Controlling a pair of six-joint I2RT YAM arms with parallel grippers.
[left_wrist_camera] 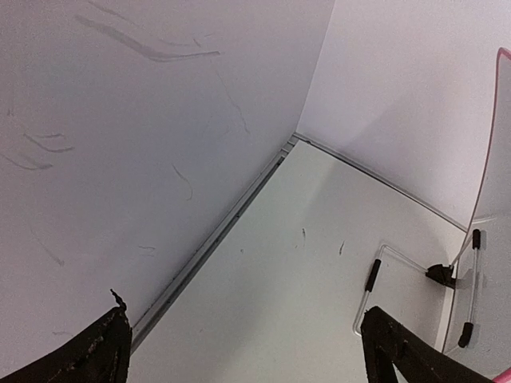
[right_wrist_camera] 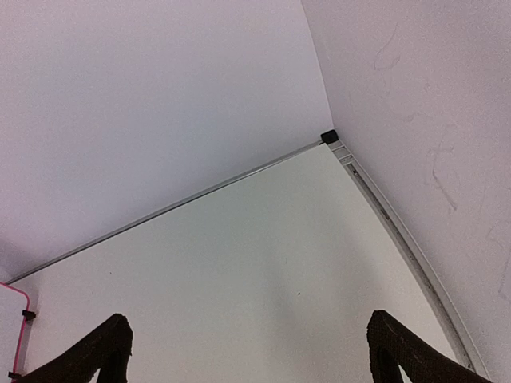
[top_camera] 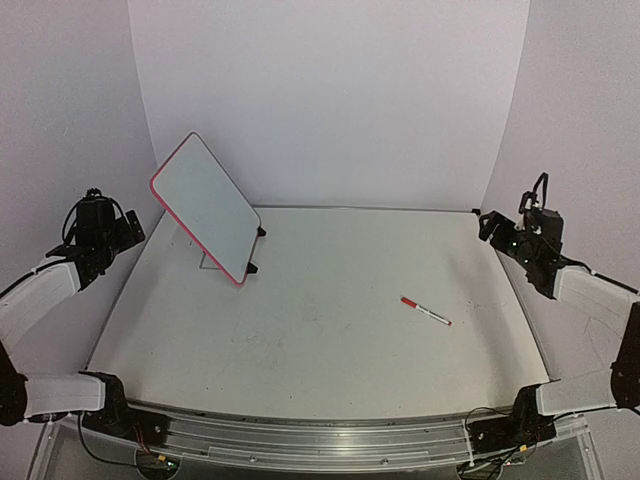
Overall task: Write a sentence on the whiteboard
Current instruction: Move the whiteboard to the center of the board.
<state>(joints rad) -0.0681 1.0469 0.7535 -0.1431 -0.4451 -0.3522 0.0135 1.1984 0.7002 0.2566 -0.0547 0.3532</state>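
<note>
The whiteboard [top_camera: 205,206] stands tilted on its wire stand at the back left of the table, its face blank; no sentence shows on it. Its red rim shows at the right edge of the left wrist view [left_wrist_camera: 489,167] and at the lower left of the right wrist view [right_wrist_camera: 9,331]. A red-capped marker [top_camera: 426,312] lies flat on the table right of centre. My left gripper [top_camera: 128,226] is open and empty at the far left, raised beside the board. My right gripper [top_camera: 487,226] is open and empty at the far right, well behind the marker.
The white table [top_camera: 320,340] has a metal edge strip along the back and sides. White walls enclose it on three sides. The board's wire stand [left_wrist_camera: 375,275] with black tips rests on the table behind the board.
</note>
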